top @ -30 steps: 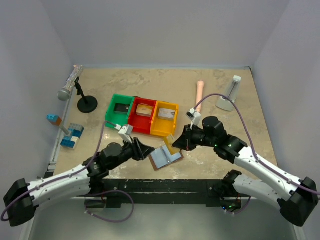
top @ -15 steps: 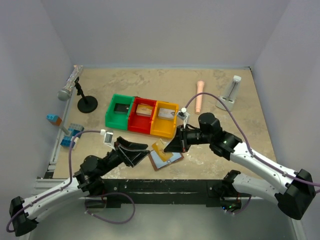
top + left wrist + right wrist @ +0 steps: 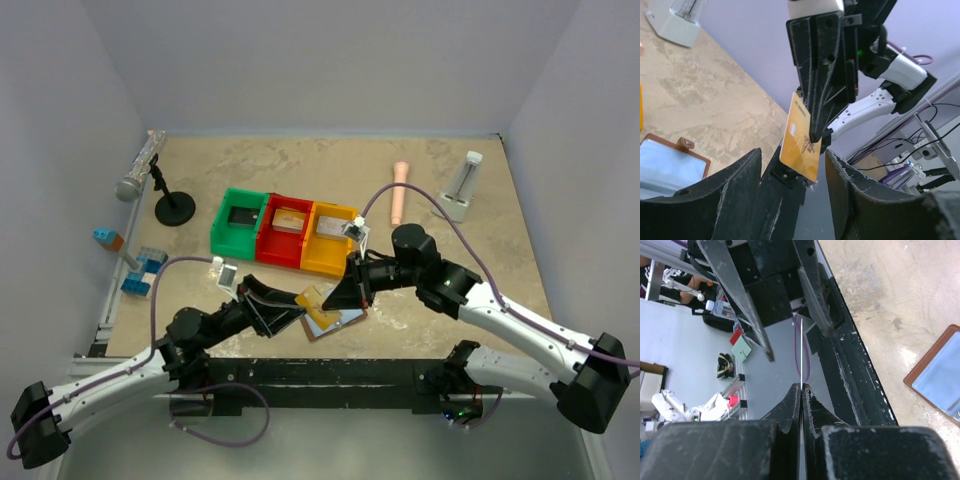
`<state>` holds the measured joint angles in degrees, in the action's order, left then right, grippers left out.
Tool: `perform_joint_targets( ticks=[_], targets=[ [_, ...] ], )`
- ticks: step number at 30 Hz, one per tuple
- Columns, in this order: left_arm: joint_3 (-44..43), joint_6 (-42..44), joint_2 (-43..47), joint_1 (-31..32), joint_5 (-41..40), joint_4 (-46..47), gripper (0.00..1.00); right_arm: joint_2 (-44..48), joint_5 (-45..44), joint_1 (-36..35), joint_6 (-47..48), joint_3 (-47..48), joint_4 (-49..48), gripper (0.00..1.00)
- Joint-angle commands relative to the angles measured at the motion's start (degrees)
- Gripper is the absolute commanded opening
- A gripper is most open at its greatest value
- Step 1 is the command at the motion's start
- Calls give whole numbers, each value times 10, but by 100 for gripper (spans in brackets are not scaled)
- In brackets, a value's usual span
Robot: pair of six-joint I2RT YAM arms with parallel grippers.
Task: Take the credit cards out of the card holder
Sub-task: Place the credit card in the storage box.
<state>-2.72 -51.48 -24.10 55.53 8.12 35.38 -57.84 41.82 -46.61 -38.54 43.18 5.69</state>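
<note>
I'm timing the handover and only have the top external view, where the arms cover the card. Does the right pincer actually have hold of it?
Observer: Yes. The left wrist view shows the right pincer shut on one edge of the gold card.
Operator: Has the left pincer closed on it yet?
Observer: No. In the right wrist view the card is edge-on inside the open left pincer, with a gap on each side.
</note>
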Motion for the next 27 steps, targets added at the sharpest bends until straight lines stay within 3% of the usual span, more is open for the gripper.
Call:
perform_joint_targets(
  ticks=[1, 8, 14, 23, 27],
  targets=[
    [47, 10, 60, 0, -10, -15, 58, 12, 34, -3, 15, 13, -9, 0],
    [44, 14, 48, 0, 11, -5, 55, -4, 50, -3, 1, 14, -34, 0],
    [47, 10, 17, 0, 19, 37, 42, -5, 50, -3, 4, 17, -28, 0],
    [50, 15, 55, 0, 4, -7, 37, -3, 48, -3, 15, 11, -20, 0],
    [47, 18, 74, 0, 1, -25, 27, -4, 48, -3, 16, 9, -19, 0]
  ],
)
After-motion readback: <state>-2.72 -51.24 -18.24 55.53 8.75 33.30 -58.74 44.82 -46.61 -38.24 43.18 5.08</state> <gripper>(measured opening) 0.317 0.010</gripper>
